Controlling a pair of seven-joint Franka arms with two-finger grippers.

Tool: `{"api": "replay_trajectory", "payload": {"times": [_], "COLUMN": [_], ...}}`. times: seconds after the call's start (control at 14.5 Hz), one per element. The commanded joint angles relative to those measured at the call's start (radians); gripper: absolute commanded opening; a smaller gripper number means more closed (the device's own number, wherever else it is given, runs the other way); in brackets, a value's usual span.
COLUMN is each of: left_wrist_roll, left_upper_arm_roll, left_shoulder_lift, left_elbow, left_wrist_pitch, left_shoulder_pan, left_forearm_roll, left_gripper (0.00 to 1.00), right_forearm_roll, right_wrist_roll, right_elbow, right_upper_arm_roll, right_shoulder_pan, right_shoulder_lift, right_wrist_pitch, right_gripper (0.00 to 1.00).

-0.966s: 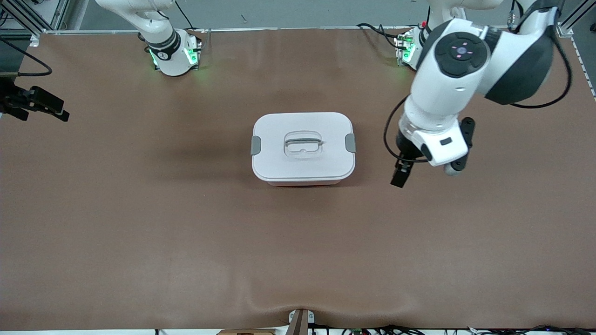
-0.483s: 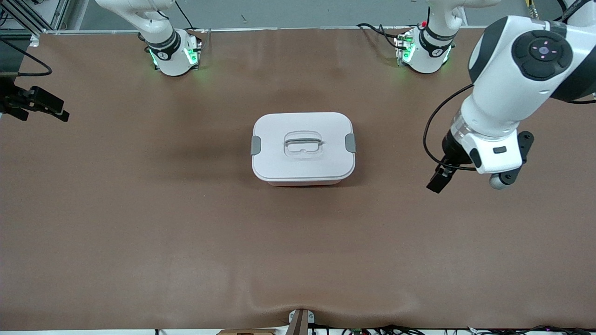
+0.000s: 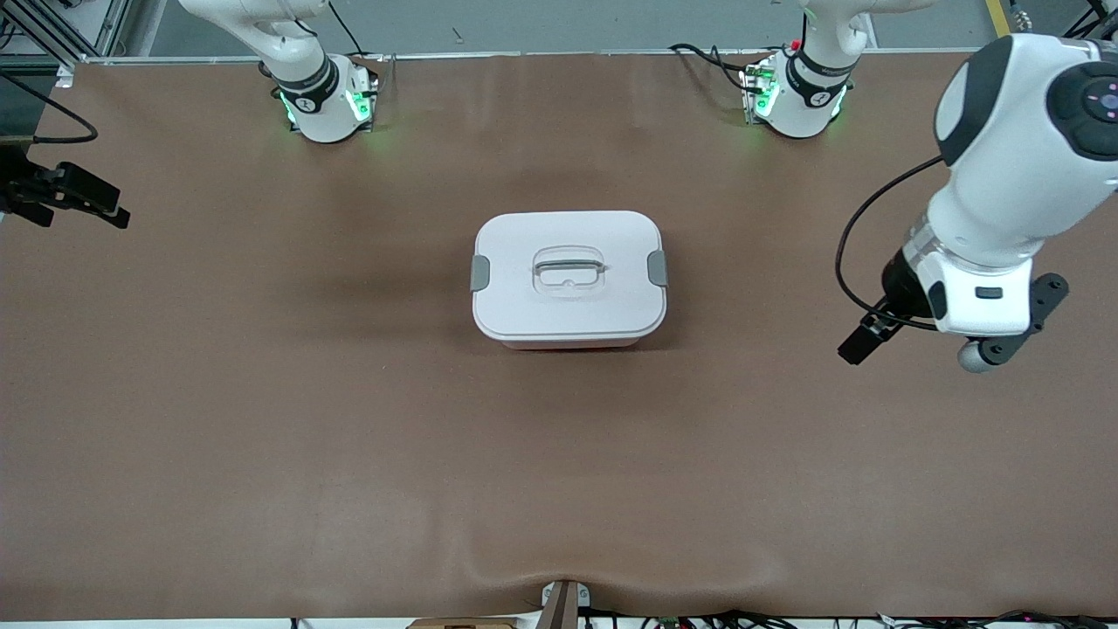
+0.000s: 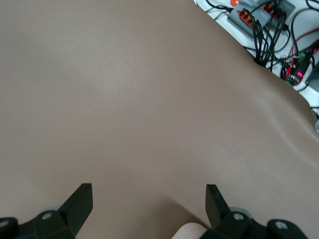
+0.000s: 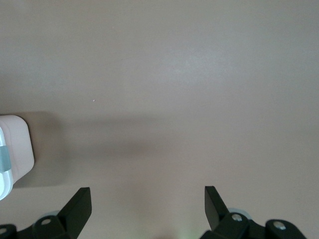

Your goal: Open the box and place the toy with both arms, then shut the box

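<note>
Brown table [image 3: 262, 437] carries the closed box [image 3: 568, 278] at frame centre, toy unseen, so confirm its contents before ending, since your released left gripper [image 4: 148, 199] at right and released right gripper [image 5: 147, 200] could strike the lid.

bare table [image 3: 262, 419] all round, closed box [image 3: 568, 275] (mid-table) the one obstacle

box [image 3: 569, 278]: lid shut, contents hidden; only 1 corner shows in right wrist view, rest cut off | right gripper [image 5: 147, 199]: only 2 fingertips in frame | left gripper [image 4: 149, 196]: partly hidden by its own wrist, well apart from box
</note>
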Motion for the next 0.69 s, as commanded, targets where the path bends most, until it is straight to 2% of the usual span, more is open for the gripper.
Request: {"api": "replay_trajectory", "payload": {"times": [0.0,0.21,0.34,0.62], "left_wrist_roll": [0.123,0.272,0.396,0.605], "left_upper_arm_roll": [-0.005,0.01,0.076,0.159], "left_shoulder_lift": [-0.015,-0.033,-0.067,-0.098], "left_elbow": [0.0,0.0,-0.003,-0.005], "left_wrist_pitch": [-0.019,-0.019,-0.025,-0.126], "left_shoulder_pan": [0.053,0.056,0.051,0.027], "left_forearm_roll": [-0.054,-0.057,-0.064,-0.064], "left_gripper": [1.0,1.0,1.0,1.0], "right_forearm_roll": [-0.01,-0.01,-0.01,-0.01], "right_wrist_roll": [0.015,0.016,0.015,0.015], "right_elbow": [0.018,0.018,0.018,0.017], "right_upper_arm_roll": [-0.001,-0.001,-0.001,-0.001], "right_shoulder_pan": [0.001,0.001,0.001,0.001], "right_shoulder_lift": [0.01,0.01,0.01,0.01], "right_wrist_pitch": [-0.004,-0.004,-0.004,-0.006], "right_gripper": [1.0,1.0,1.0,1.0]}}
